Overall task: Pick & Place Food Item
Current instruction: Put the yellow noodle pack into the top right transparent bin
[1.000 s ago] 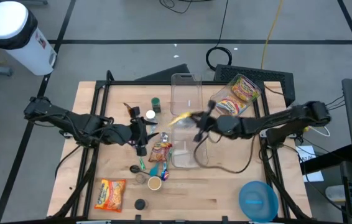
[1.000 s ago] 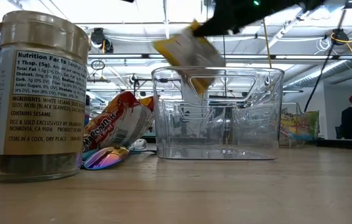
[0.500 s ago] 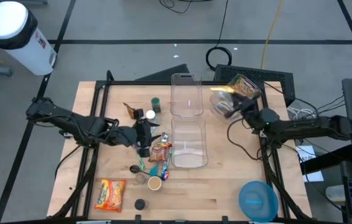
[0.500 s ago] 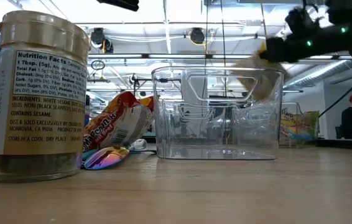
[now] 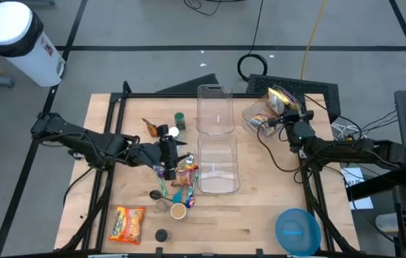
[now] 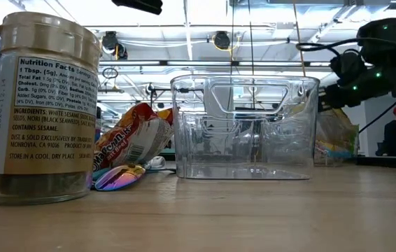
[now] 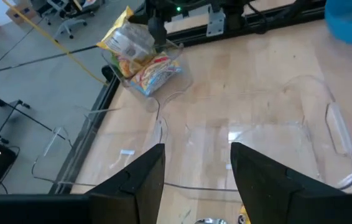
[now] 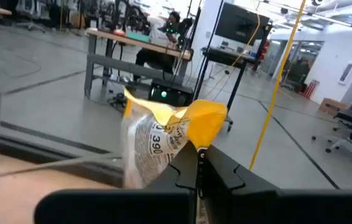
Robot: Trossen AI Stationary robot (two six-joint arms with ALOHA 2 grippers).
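Observation:
My right gripper (image 5: 283, 113) is at the table's far right, shut on a yellow food packet (image 5: 277, 97) that it holds over a small clear bin (image 5: 255, 123) with a noodle packet (image 7: 154, 71) inside. The left wrist view shows the yellow packet (image 7: 123, 38) at that bin's rim. My left gripper (image 5: 168, 156) stands open left of centre, beside the snack bags (image 5: 185, 174), with nothing between its fingers (image 7: 142, 180). A larger clear container (image 5: 217, 166) stands at the middle of the table. My right gripper pinches the packet's yellow end (image 8: 196, 132) between its two shut fingers (image 8: 188, 171). The fingers reach in about level from the table's right side. The packet sticks out beyond the fingertips over the bin. Whether it touches the bin or the noodle packet, I cannot tell.
A second clear container (image 5: 214, 111) stands behind the middle one. A spice jar (image 6: 40, 105), a green-capped bottle (image 5: 179, 117), small cups and a noodle packet (image 5: 128, 223) lie on the left half. A blue bowl (image 5: 296, 229) sits at the near right corner.
My right gripper has carried the yellow packet from above the middle container toward the table's far right and down to the small bin, tipping up to about level and staying shut. The packet has gone with it. My left gripper has crept slightly toward the snack bags.

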